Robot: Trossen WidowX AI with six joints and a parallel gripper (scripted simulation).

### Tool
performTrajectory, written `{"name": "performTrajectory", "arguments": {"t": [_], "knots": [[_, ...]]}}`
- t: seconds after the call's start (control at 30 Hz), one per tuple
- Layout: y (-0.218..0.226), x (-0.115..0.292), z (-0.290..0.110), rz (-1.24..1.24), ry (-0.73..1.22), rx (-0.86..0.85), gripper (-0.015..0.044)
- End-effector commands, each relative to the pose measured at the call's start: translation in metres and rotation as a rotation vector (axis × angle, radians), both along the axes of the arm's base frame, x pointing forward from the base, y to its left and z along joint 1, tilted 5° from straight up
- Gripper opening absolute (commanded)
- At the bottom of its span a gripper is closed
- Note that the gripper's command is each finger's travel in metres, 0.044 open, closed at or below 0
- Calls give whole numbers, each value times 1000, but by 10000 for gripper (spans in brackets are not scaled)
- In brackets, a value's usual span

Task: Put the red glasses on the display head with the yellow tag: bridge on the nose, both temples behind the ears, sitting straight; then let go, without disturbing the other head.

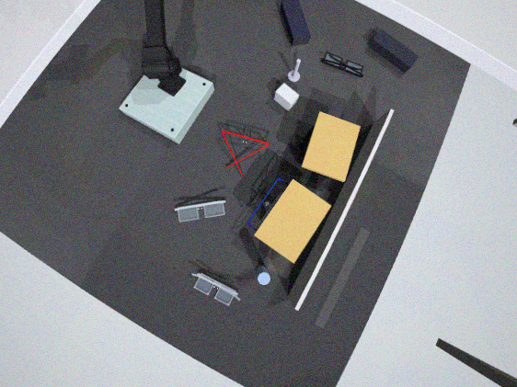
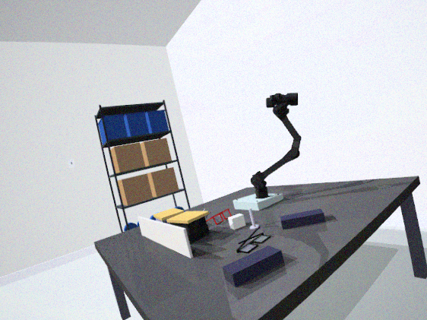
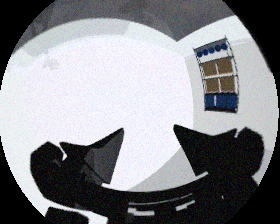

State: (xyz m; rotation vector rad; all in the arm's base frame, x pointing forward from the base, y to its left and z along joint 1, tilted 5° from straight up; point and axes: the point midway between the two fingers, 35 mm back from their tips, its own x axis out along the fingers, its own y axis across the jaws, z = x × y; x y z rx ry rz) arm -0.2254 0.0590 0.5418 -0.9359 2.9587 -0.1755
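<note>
The red glasses [image 1: 244, 147] [image 2: 220, 217] lie on the dark table with their temples open, between the arm's base [image 1: 167, 107] and the two display heads. Each head is a dark block with a yellow-orange top: one at the back [image 1: 331, 145] and one nearer the front [image 1: 292, 219], which wears a blue frame [image 1: 264, 200]. No yellow tag shows plainly. My gripper [image 2: 270, 101] [image 3: 149, 128] is open and empty. It is raised high above the base, far from the glasses, and faces the wall.
A white panel [image 1: 345, 208] [image 2: 167, 234] stands behind the heads. A white cube [image 1: 286, 95], a lilac peg [image 1: 294, 72], black glasses [image 1: 342, 63], two navy blocks [image 1: 294, 19] [image 1: 393, 49], two grey glasses [image 1: 201, 210] [image 1: 215, 288] and a light blue disc [image 1: 263, 278] lie around them.
</note>
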Motion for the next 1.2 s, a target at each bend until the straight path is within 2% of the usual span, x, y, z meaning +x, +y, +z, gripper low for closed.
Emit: {"name": "performTrajectory", "arguments": {"t": [0.0,0.23,0.33,0.5,0.63,0.8,1.17], "knots": [[0,0,0,0,0,0,426],[0,0,0,0,0,0,440],[-7,3,4,7,48,41,361],[-43,22,22,39,291,231,230],[-64,35,31,59,416,317,125],[-122,82,51,114,755,511,0],[-224,235,54,196,1645,819,0]]}}
